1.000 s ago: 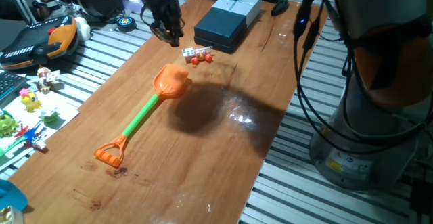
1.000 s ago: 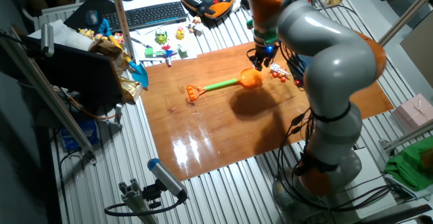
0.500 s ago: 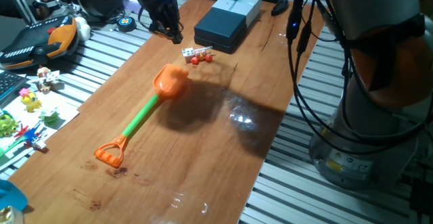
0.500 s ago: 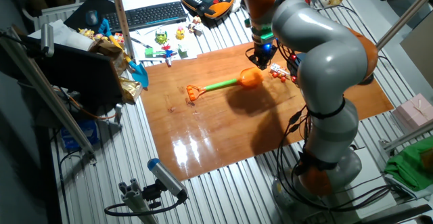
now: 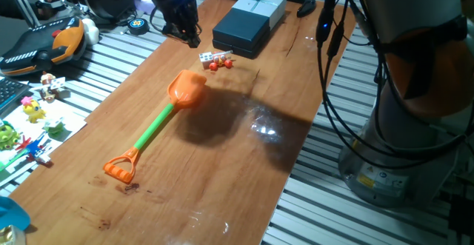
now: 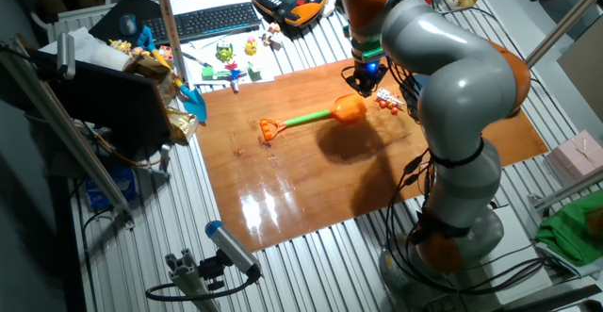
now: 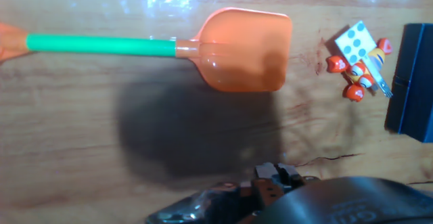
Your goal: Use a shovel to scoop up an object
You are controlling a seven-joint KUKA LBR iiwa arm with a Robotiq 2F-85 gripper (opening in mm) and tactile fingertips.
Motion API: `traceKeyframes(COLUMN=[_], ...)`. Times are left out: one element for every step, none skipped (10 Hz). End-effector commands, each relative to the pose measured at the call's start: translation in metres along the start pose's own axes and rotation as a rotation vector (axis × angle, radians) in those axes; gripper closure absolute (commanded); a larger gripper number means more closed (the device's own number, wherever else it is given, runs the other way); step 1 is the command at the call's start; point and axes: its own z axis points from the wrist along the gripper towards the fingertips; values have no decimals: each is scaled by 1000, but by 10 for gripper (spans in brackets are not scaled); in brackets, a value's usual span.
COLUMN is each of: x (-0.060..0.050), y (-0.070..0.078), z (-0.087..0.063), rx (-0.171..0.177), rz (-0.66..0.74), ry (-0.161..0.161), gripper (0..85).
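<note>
Orange plastic dominates one fixed view: the long toy shovel lies flat on the brown wooden worktop, its scoop blade toward the far end, its bright green shaft running back to the D-shaped loop. Just beyond the blade sits the small white cube with coloured dots, touching or nearly touching a cluster of tiny red pieces, all beside a dark blue box. The hand hangs above the far left edge of the worktop. Compared with a second ago it has turned slightly but stayed in place; over the last half second it has barely shifted. Its fingers look close together, and they are pressed shut.

In the other fixed view, the hand hovers over the blade end of the shovel, apart from it. The shovel has not moved, so nothing has been grasped.

The hand view looks straight down: the orange blade fills the upper middle, the green shaft runs left, and the dotted cube lies right of the blade, apart from it, against the red pieces. The fingers themselves show at the bottom edge.

My reading is that the arm is settling before descending for the shovel; scooping has not begun.
</note>
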Motion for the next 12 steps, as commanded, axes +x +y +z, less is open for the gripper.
traceKeyframes(x=[0,0,0,0,0,0,0,0,0,0,0,0], y=[0,0,0,0,0,0,0,0,0,0,0,0], z=[0,0,0,0,0,0,0,0,0,0,0,0], rx=[-1,-9,-38,-92,-106,-146,-147,-192,-180,-169,-155,-155], rz=[20,66,171,295,339,384,420,477,483,490,496,508], ry=[-4,-23,-119,-145,-111,-80,-71,-65,-45,-24,-24,-23], gripper=[843,843,843,843,843,843,843,843,843,843,843,843])
